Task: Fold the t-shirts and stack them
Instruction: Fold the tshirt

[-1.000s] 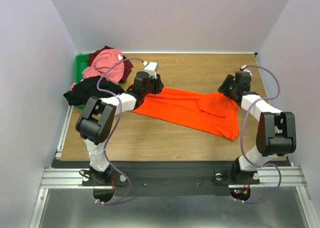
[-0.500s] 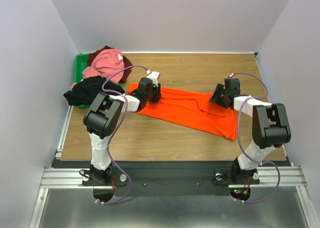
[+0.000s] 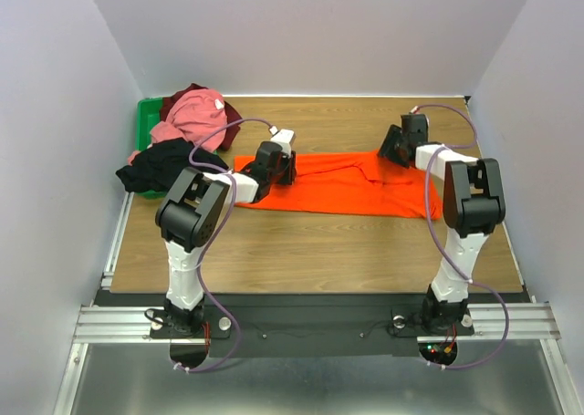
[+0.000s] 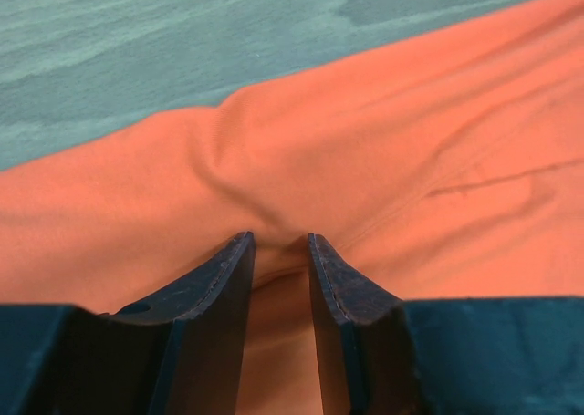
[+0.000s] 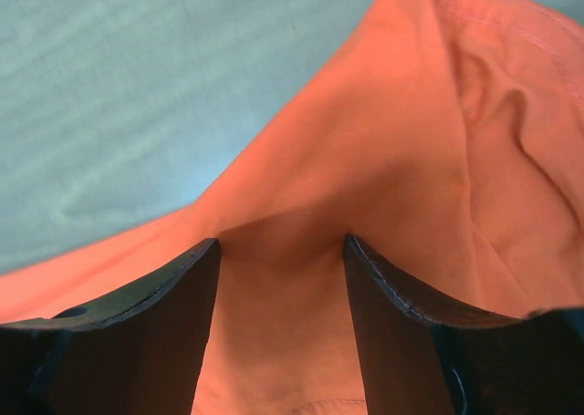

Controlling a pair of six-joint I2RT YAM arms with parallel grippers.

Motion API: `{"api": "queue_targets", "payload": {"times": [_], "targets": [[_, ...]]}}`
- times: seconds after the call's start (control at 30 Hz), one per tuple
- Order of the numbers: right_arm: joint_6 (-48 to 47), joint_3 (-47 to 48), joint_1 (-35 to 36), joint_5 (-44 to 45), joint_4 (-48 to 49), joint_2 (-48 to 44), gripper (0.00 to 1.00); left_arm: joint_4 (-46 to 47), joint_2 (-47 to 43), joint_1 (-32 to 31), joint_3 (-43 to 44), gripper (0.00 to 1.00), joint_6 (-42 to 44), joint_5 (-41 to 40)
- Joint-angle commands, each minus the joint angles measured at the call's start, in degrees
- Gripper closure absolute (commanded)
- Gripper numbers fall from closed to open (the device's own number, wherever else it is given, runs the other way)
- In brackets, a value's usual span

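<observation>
The bright orange t-shirt (image 3: 342, 186) lies as a long flat band across the middle of the wooden table (image 3: 319, 251). My left gripper (image 3: 284, 169) is at its left end. In the left wrist view that gripper (image 4: 278, 240) is part open around a raised pinch of the orange cloth (image 4: 383, 150), and creases run out from its tips. My right gripper (image 3: 392, 152) sits low at the band's far right edge. In the right wrist view it (image 5: 281, 242) is open, with orange cloth (image 5: 365, 141) lying between the spread fingers.
At the back left a pink t-shirt (image 3: 195, 114) and a dark maroon one (image 3: 229, 129) are heaped over a green bin (image 3: 143, 123). A black t-shirt (image 3: 161, 166) spills from it onto the table. White walls close in the left, right and back.
My right gripper moved toward the back of the table. The orange shirt's near right part was carried up and over, so it now lies as a straight band. The right jaws widened slightly.
</observation>
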Motion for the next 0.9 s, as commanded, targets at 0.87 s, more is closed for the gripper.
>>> {"api": "queue_targets", "payload": {"times": [0.87], "targets": [[-2.34,-2.26,3.92,8.52,-8.44,-20.42,0.26,5.92,-29.43,-3.66,-22.57,0.47,-2.37,-8.17]]}}
